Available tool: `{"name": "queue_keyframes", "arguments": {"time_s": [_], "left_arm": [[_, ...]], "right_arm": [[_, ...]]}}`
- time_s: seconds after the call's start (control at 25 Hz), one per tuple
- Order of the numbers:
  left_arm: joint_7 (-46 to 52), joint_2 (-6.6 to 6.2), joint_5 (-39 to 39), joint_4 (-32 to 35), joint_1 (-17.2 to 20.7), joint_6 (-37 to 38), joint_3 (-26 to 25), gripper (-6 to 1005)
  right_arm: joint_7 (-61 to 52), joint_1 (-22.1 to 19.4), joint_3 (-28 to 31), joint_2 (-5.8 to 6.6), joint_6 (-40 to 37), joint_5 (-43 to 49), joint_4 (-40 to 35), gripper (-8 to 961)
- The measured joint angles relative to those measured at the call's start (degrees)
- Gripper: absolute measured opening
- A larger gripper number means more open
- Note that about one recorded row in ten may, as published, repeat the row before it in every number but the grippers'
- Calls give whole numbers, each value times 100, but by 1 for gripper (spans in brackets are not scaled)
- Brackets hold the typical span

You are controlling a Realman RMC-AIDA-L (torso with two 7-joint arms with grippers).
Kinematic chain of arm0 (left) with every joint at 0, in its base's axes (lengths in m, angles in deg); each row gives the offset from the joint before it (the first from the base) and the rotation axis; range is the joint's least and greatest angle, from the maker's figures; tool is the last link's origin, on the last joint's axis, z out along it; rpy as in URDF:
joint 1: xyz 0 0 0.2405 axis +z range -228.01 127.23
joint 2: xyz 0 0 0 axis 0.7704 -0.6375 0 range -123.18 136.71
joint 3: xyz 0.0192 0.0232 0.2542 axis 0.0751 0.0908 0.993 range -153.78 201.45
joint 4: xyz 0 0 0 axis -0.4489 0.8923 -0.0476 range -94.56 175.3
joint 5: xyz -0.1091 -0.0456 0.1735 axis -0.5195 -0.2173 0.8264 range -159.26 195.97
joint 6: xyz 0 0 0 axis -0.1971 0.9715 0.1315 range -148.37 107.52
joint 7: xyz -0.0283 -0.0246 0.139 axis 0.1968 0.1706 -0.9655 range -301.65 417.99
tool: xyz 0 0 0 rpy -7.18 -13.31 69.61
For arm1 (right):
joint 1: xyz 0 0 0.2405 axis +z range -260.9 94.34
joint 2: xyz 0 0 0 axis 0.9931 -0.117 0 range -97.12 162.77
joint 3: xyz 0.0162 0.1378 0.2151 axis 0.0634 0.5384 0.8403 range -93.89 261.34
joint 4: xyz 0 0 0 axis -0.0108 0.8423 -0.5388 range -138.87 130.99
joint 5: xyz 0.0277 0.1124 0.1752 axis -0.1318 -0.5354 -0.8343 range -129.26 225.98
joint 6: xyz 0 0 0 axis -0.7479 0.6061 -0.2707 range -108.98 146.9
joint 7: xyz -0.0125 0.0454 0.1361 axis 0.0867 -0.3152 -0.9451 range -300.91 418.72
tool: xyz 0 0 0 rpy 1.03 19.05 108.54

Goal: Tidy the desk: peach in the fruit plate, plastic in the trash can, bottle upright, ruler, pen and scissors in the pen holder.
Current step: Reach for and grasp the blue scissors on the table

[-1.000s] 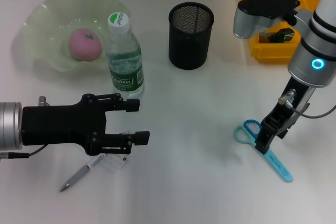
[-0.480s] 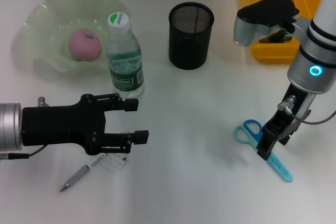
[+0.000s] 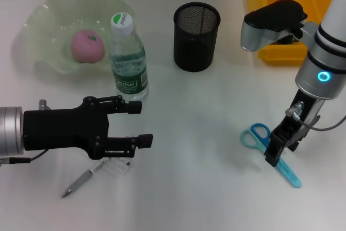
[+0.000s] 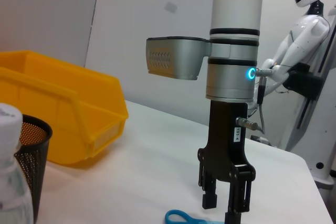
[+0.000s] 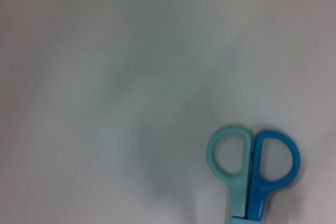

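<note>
Since a second ago the right end effector has lowered slightly toward the scissors; nothing else has shifted. It hangs directly over the shank where handles meet blades, fingers parted in the left wrist view and holding nothing, which reads as lining up for a pinch at the narrowest, stiffest part. The scissors lie flat under it, loops toward the left arm. The left end effector hovers released, well apart, with the pen and a clear plastic scrap just below it, likely its own next jobs. Beyond it the bottle stands upright and the peach sits in the plate, so those look settled. Farther from the right end effector stand the holder and a yellow bin. I see no ruler. The desk is plain white; a pale wall and another robot show behind.
</note>
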Motion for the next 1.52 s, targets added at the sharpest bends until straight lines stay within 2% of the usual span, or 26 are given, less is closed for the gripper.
{"name": "queue_keyframes", "arguments": {"time_s": [1.52], "left_arm": [[-153, 3, 0, -58, -4, -55, -18, 795]], "right_arm": [[-28, 35, -114, 0, 233, 22, 30, 617]]}}
